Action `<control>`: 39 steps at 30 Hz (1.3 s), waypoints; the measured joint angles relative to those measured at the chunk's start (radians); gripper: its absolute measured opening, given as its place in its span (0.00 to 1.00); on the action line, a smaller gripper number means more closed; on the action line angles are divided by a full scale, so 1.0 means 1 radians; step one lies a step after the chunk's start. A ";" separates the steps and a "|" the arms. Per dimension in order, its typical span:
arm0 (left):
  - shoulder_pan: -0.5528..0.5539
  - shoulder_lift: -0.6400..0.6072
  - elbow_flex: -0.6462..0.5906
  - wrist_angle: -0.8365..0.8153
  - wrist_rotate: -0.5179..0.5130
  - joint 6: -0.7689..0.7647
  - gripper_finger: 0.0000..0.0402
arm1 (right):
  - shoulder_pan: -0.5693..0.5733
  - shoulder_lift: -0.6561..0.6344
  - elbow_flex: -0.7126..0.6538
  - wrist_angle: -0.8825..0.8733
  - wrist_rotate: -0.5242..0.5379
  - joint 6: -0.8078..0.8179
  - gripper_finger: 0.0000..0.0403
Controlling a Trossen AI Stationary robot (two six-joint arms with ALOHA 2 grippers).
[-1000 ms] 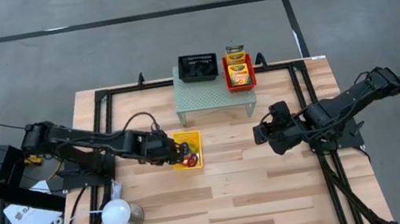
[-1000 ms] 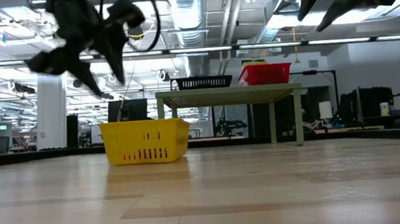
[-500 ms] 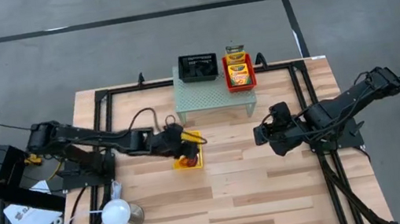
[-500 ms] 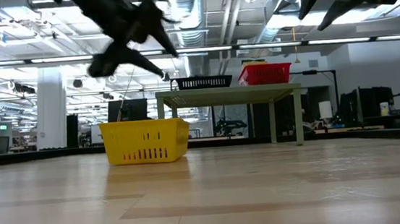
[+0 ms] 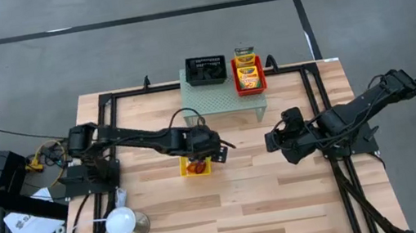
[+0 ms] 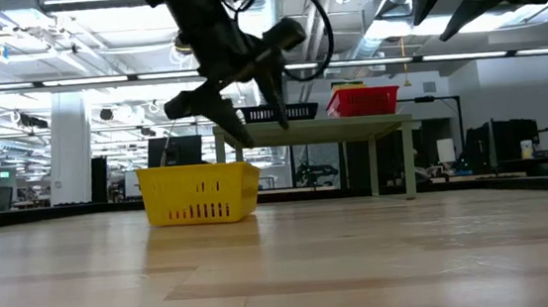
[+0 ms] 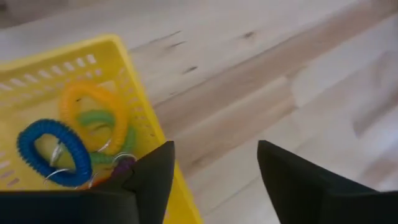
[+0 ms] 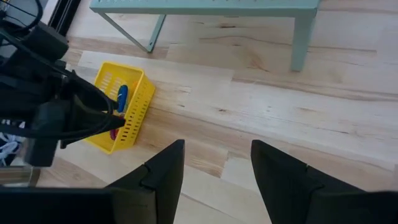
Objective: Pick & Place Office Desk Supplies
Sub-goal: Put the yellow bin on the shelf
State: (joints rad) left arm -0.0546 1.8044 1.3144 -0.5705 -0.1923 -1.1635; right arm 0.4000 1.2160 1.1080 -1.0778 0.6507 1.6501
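Hovering just above the yellow basket (image 5: 196, 166), the left gripper (image 7: 214, 171) hangs with fingers parted and empty, apparently positioning to pick from the coiled ring bands (image 7: 74, 134) lying inside; the right gripper (image 8: 216, 163), also parted, waits well apart from the basket.

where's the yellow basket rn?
High view: the yellow plastic basket sits left of table centre, just in front of the pale green mesh shelf, under the left gripper.

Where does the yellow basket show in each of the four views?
High: yellow basket at table centre, mostly under the left gripper.
Low: left of centre, standing on the table.
Left wrist: its corner, coil bands inside.
Right wrist, beyond the fingers.
Shared landmark: pale green shelf.
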 joint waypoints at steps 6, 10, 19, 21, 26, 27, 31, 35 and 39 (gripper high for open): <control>0.013 0.040 0.015 -0.111 0.000 -0.079 0.63 | -0.001 0.000 0.000 -0.025 0.000 -0.002 0.45; 0.012 0.048 0.016 -0.074 -0.001 -0.091 0.63 | 0.000 0.000 0.000 -0.038 0.001 -0.008 0.45; 0.021 0.098 0.013 -0.053 0.025 -0.101 0.58 | -0.001 0.000 0.000 -0.080 0.003 -0.008 0.45; 0.025 0.108 0.013 -0.041 0.030 -0.100 0.55 | -0.001 0.000 0.000 -0.082 0.004 -0.008 0.45; 0.028 0.131 0.012 -0.052 0.041 -0.100 0.39 | -0.001 0.000 0.000 -0.097 0.004 -0.008 0.45; 0.027 0.133 0.012 -0.042 0.041 -0.100 0.35 | -0.001 0.000 0.000 -0.097 0.004 -0.008 0.45; 0.015 0.133 0.012 -0.039 0.033 -0.091 0.13 | -0.001 0.000 0.000 -0.097 0.003 -0.008 0.45; -0.004 0.116 0.013 -0.048 0.024 -0.063 0.03 | -0.001 0.000 0.000 -0.097 0.002 -0.008 0.45; -0.033 0.074 0.013 -0.063 0.041 0.004 0.01 | -0.001 0.000 0.000 -0.097 0.004 -0.003 0.45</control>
State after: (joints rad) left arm -0.0873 1.8785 1.3279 -0.6338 -0.1511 -1.1593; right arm 0.3992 1.2163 1.1076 -1.1748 0.6544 1.6466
